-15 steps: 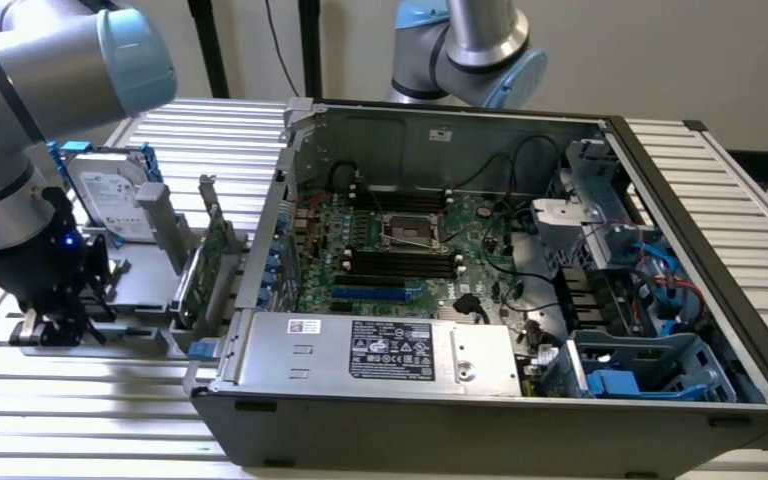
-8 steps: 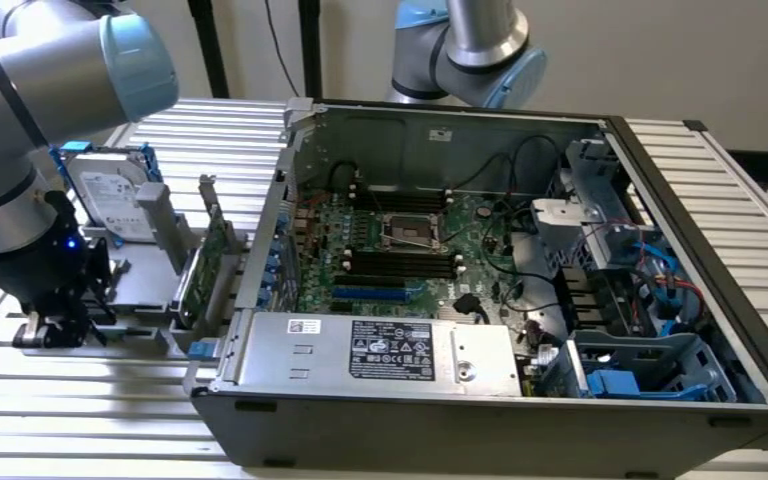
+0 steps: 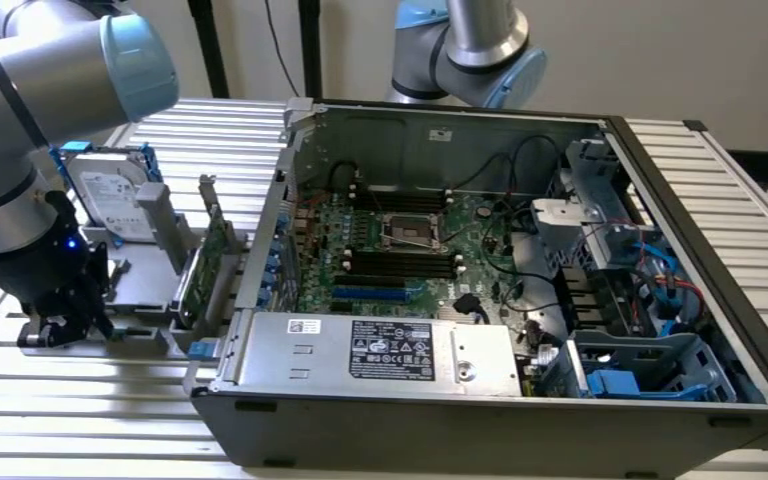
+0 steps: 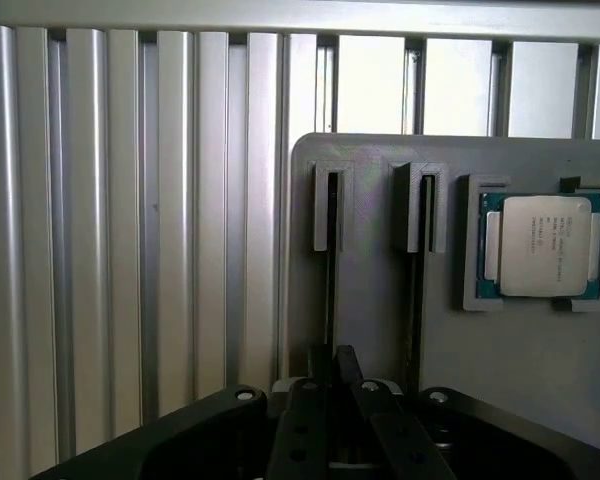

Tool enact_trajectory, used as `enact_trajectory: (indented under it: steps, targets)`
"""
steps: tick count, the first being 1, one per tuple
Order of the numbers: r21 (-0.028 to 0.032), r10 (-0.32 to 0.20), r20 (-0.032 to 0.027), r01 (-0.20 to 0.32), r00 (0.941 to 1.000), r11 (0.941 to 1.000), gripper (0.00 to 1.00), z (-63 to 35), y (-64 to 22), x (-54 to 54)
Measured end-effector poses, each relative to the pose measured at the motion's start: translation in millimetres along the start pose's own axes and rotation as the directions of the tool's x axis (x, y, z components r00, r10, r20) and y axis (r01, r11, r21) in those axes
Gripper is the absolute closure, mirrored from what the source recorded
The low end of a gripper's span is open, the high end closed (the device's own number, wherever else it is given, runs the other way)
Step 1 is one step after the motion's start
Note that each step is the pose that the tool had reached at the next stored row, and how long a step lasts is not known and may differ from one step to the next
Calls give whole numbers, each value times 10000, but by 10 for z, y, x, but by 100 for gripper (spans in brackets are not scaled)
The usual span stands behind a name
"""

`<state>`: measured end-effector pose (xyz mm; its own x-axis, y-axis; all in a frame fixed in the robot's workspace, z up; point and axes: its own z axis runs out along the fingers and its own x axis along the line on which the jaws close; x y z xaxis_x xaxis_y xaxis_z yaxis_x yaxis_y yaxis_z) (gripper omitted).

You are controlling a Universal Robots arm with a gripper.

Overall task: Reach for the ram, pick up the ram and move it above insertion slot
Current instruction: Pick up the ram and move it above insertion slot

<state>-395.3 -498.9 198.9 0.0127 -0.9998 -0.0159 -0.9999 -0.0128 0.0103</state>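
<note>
A: Exterior view first, quick. Where's the gripper?
B: Down low at the grey holder on the tabletop, at the exterior view's left. It's well apart from the memory slots inside the computer case.
A: Room to move?
B: Open above, tight sideways. The hard drive stands just on the far side, and the tall expansion card stands between the holder and the case wall. I'd guess a low carry could clip the card or the case rim. Straight up looks free.
A: Wrist view?
B: The ram stands on edge in one holder channel and shows as a thin dark line. The fingers are pinched in on its near end. Can't tell how firm the hold is.
A: What goes wrong from here?
B: It's a narrow pinch on a thin edge, so the ram could slip, or tilt and jam in the channel if pulled at an angle. The second channel runs just beside it; can't tell if it's filled. The processor chip sits in its pocket beyond that. A sideways drift could knock either.
</note>
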Motion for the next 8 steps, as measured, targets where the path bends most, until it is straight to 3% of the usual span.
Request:
enact_trajectory:
  steps: [8]
  targets:
    - [1, 0, 1, 0, 10000, 10000, 87, 2, 0, 0]
